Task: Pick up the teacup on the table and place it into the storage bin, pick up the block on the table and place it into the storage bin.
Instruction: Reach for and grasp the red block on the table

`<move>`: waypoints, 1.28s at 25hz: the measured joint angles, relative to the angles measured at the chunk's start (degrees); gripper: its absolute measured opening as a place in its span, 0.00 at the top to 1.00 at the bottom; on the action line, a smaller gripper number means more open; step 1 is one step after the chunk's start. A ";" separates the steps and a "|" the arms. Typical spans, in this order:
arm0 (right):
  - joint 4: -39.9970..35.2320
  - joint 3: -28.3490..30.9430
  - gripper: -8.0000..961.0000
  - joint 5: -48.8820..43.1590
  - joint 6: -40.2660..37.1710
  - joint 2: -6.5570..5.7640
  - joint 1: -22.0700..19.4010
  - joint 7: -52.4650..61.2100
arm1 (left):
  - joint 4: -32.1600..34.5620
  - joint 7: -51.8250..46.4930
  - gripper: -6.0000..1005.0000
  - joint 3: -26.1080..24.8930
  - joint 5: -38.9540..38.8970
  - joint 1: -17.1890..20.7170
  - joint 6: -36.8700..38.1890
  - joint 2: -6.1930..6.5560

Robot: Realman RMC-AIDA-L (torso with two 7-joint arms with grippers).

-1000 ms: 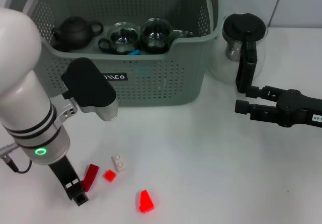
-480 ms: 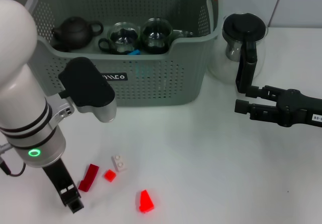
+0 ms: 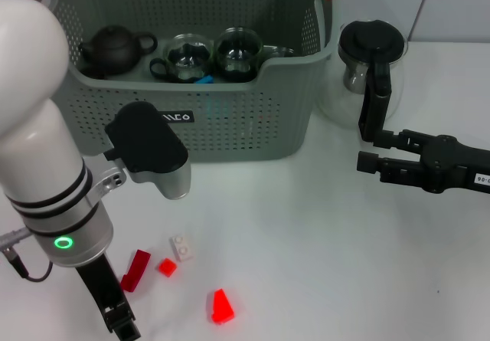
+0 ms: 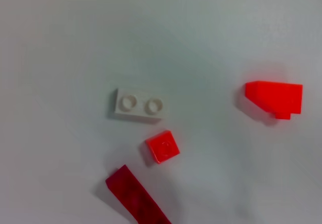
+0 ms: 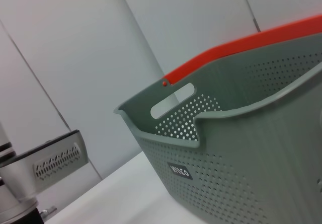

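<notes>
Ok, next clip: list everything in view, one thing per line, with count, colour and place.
storage bin: one, grey perforated with orange clips, back of the table
teapot: one, dark, inside the bin at its left
glass cups: at least two, clear, inside the bin
glass jug: one, clear with black lid, right of the bin
blocks: four on the table in front of the bin; white two-stud, small red, dark red bar, bright red wedge
left pincer: near the dark red bar
right pincer: black, idle by the jug
</notes>
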 joint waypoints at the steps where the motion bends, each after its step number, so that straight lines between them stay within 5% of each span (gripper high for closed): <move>1: 0.02 0.00 0.08 0.00 0.00 0.00 -0.05 -0.05 | -0.61 0.02 0.43 0.05 -0.09 -0.13 -0.29 0.00; 12: 0.58 0.00 0.08 0.03 0.00 0.00 -0.20 -0.24 | -3.68 0.06 0.43 0.16 -0.19 -0.36 -4.11 0.01; 32: 0.71 0.09 0.08 0.20 0.02 -0.01 -0.22 -0.27 | 2.00 -2.39 0.43 -1.20 2.55 0.06 -8.35 0.16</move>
